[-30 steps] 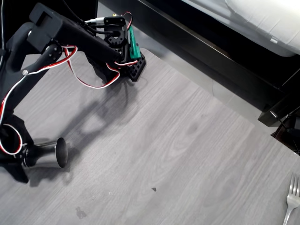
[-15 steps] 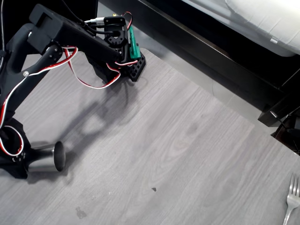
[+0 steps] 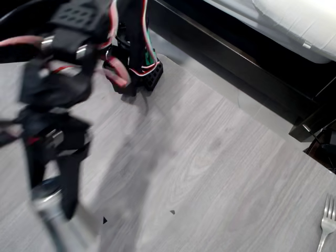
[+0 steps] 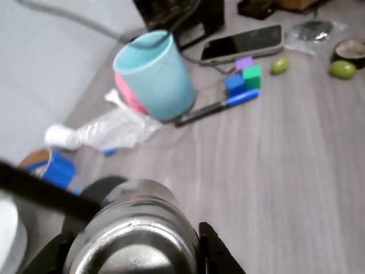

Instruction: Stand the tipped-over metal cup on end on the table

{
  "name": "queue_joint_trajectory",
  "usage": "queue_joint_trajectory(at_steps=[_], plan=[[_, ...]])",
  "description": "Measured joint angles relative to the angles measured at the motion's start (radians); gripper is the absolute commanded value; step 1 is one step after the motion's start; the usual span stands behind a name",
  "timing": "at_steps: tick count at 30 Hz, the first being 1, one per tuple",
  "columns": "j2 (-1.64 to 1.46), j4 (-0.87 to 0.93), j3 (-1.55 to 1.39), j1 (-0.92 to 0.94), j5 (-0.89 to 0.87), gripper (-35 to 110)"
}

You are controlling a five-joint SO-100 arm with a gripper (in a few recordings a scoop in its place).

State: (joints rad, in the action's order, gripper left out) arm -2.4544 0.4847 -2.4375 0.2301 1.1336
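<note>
In the wrist view the metal cup (image 4: 134, 231) shows large at the bottom edge, its shiny round end facing the camera, lifted off the table (image 4: 285, 165). My gripper (image 4: 136, 254) is shut on it, one dark finger on each side. The overhead view is motion-blurred: the arm rears over the left side, and the gripper (image 3: 51, 195) holds the silver cup (image 3: 56, 218) near the lower left, above the grey table (image 3: 220, 173). I cannot tell the cup's tilt from the blur.
A silver fork (image 3: 326, 223) lies at the table's lower right and a black frame (image 3: 236, 68) runs past the far edge. Ahead in the wrist view are a teal cup (image 4: 154, 74), a plastic bottle (image 4: 105, 131), a blue pen (image 4: 219, 105), coloured blocks (image 4: 242, 79), a phone (image 4: 242, 43) and blue tape (image 4: 48, 166).
The arm has swung up and over the left side. The cup, lying on its side at the lower left before, now hangs in the gripper above the table.
</note>
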Motion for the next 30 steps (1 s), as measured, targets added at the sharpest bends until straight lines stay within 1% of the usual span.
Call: queue_joint_trajectory(at_steps=[6, 30], plan=[[-0.060, -0.190, -0.233, 0.005, 0.075, 0], [0.230, -0.414, -0.239, 0.025, 0.087, 0]])
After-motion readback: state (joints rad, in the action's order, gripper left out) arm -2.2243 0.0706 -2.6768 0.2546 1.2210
